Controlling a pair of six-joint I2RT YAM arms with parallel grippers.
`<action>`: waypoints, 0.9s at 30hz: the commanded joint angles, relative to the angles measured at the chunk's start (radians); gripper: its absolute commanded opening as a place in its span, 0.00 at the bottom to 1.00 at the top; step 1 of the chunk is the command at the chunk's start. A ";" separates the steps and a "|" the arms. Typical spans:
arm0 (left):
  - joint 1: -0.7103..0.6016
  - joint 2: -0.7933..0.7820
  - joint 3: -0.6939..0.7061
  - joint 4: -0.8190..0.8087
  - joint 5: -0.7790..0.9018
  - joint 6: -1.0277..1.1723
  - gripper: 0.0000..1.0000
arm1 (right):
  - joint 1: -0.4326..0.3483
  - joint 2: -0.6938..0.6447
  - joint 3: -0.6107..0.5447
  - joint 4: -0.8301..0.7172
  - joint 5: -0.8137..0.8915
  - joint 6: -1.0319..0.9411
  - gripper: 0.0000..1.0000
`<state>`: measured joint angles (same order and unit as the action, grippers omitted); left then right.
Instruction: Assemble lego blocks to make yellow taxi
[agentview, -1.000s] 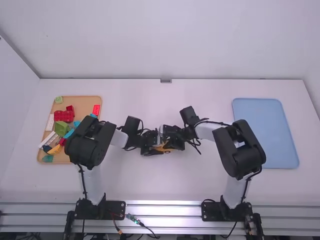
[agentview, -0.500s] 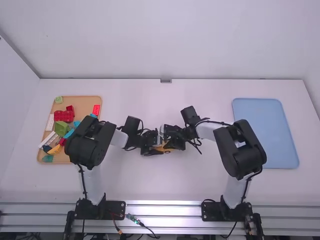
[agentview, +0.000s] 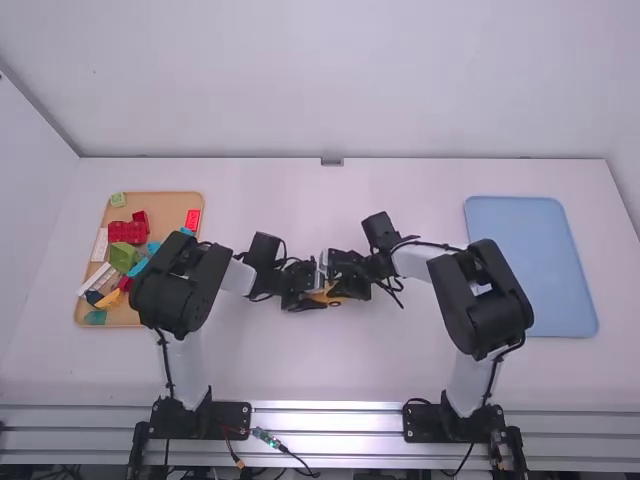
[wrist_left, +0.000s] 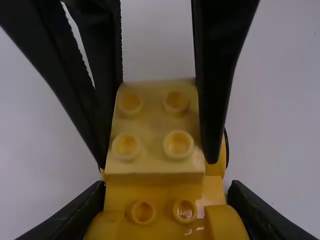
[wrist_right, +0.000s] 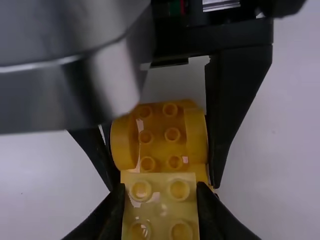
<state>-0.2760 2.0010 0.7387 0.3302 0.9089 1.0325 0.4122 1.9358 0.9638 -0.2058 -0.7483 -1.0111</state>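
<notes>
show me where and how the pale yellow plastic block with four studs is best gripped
Best gripped, I'd say, across the two flat, opposite side walls of the pale yellow plastic block, where the right gripper has it. Come from the right arm's side: the left gripper holds the orange-yellow plastic body from the other. Its studded top gives less even purchase.

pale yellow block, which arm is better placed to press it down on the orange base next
Right, I'd say: the right gripper holds the pale block, while the left gripper clamps the orange base and could brace it.
</notes>
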 joint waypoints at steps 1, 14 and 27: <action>0.002 0.019 -0.013 -0.004 -0.030 0.006 0.33 | -0.013 -0.010 -0.016 -0.015 0.061 0.013 0.40; 0.001 0.019 -0.013 -0.004 -0.030 0.005 0.33 | -0.013 -0.044 -0.016 -0.032 0.060 0.013 0.74; 0.001 0.019 -0.013 -0.006 -0.030 0.005 0.32 | -0.074 -0.188 -0.016 -0.067 -0.060 0.011 0.99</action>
<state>-0.2756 2.0014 0.7387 0.3298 0.9081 1.0294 0.3584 1.7676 0.9504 -0.2680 -0.7403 -0.9985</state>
